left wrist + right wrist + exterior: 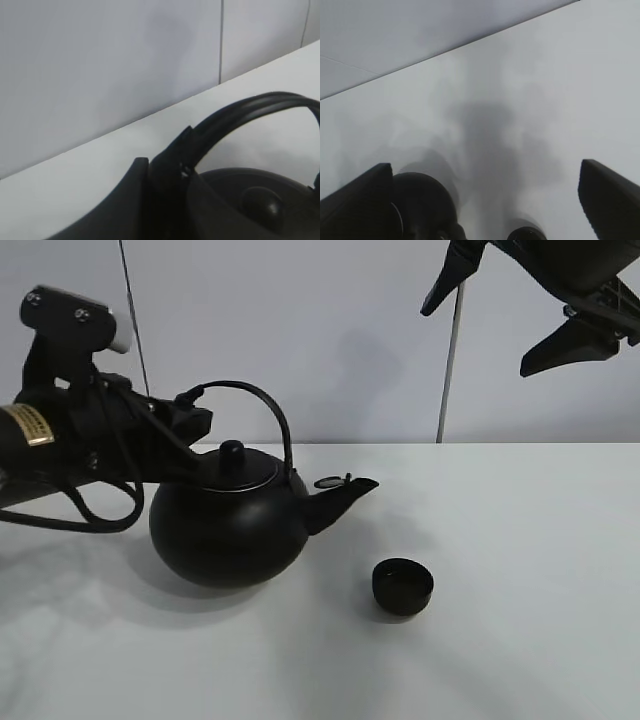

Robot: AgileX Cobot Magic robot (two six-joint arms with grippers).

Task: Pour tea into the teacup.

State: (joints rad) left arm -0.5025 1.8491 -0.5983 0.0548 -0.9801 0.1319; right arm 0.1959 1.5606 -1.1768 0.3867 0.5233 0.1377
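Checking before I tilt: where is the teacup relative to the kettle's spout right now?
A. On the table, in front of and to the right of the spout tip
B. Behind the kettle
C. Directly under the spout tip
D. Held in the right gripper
A: in the high view the teacup sits on the table, nearer the camera and right of the kettle spout tip.

The scene is being lit evenly and brightly from overhead; the white table (520,640) is being rendered almost shadeless at the right, while soft grey shadows are being thrown under and to the left of the kettle (230,525) and around the teacup (403,586); a faint shadow is being cast on the wall (330,340) behind the handle; the black surfaces are being crushed to near silhouette, with only a thin highlight being caught along the lid rim; in the left wrist view the nearest dark parts are being blurred; in the right wrist view broad, diffuse shadows are being spread across the tabletop, and the dark shapes at the lower edge are being left soft.
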